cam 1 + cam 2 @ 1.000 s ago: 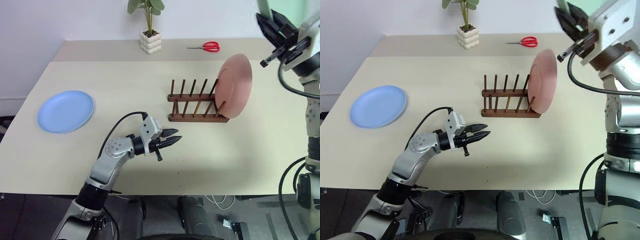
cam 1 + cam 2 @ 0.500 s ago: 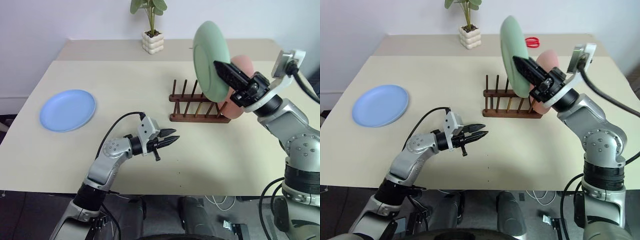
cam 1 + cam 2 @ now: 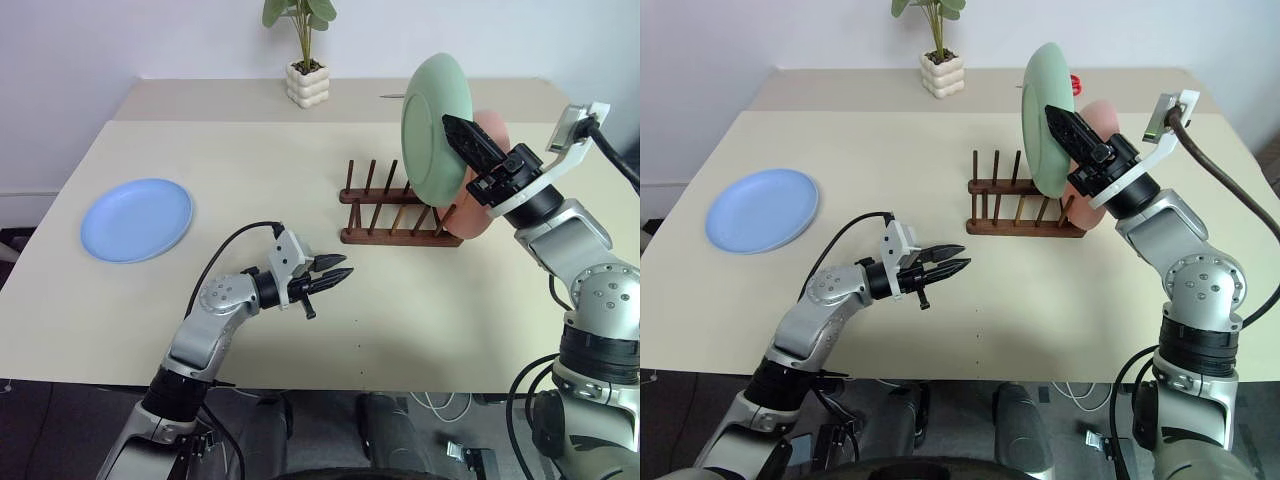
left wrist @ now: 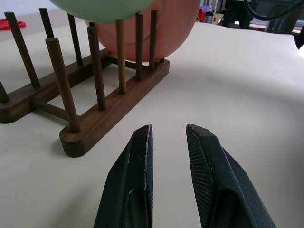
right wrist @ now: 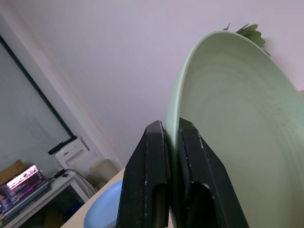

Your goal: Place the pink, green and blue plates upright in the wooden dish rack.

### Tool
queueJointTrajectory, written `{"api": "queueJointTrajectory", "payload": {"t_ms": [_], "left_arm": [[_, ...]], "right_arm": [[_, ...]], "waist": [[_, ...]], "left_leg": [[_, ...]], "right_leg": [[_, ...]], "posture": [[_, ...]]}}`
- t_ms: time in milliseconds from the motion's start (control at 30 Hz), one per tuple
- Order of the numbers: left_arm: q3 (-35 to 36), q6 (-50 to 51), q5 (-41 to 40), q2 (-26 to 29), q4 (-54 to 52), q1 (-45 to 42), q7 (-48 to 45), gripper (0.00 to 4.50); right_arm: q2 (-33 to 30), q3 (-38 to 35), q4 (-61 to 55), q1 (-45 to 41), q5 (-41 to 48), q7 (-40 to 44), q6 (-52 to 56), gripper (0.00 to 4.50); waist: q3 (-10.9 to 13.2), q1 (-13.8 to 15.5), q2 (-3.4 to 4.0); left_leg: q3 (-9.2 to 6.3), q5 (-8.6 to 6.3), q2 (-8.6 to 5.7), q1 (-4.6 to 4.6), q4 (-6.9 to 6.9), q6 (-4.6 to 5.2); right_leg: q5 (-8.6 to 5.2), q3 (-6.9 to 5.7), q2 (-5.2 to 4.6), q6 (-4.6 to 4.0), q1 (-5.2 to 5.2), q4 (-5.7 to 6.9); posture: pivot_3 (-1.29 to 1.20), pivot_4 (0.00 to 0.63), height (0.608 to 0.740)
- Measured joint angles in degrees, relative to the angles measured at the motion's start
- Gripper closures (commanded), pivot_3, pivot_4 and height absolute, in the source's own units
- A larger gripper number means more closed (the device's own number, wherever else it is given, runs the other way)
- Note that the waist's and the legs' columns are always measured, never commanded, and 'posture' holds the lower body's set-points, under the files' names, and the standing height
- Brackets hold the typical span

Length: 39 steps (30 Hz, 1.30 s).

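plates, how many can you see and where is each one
3. The blue plate lies flat on the table's left side. The pink plate stands in the wooden dish rack. The green plate is held upright above the rack by the right gripper.

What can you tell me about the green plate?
The green plate is round, plain mint green and matte, with a shallow rim. It stands on edge in the air, above the wooden dish rack and just in front of the pink plate that already stands in the rack. The right gripper pinches its rim between two black fingers. In the left wrist view its lower edge hangs at the peg tops; whether it touches them is unclear.
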Motion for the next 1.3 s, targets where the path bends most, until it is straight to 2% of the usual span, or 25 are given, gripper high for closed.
{"api": "queueJointTrajectory", "payload": {"t_ms": [400,1000,1100,1300], "left_arm": [[0.00,0.03,0.00,-0.04,-0.02,0.01,-0.02,3.40],[2.20,-0.95,-1.93,-1.74,-1.32,0.00,1.24,3.40],[3.10,-2.00,-1.96,-2.20,-1.32,-0.04,2.11,3.40],[3.12,-2.80,-1.96,-2.29,-1.31,-0.07,2.35,3.40]], "right_arm": [[3.07,-0.20,-0.86,-2.86,2.06,-5.66,-0.17,4.49],[6.15,-0.32,-1.34,1.07,1.14,-10.16,-0.91,4.49],[6.16,-0.41,-1.33,1.25,1.21,-10.18,-0.91,3.43],[6.14,-0.62,-1.32,1.26,1.14,-10.16,-0.90,0.48]], "waist": [[0.00,-0.05,0.00],[0.00,-0.08,0.01],[0.00,-0.08,0.00],[0.00,-0.08,0.01]], "left_leg": [[0.00,0.00,0.01,-0.01,-0.03,0.00],[0.00,0.00,0.02,-0.03,-0.04,0.00],[0.00,0.00,0.02,-0.03,-0.04,0.00],[0.00,0.00,0.02,-0.03,-0.04,0.00]], "right_leg": [[0.00,0.00,0.00,-0.01,-0.03,0.00],[-0.01,0.00,0.01,-0.02,-0.05,-0.01],[-0.01,0.00,0.01,-0.02,-0.05,-0.02],[-0.02,0.00,0.01,-0.03,-0.05,-0.02]], "posture": [[0.00,0.150,0.730],[0.00,0.150,0.730],[0.00,0.150,0.730],[0.00,0.150,0.730]]}}
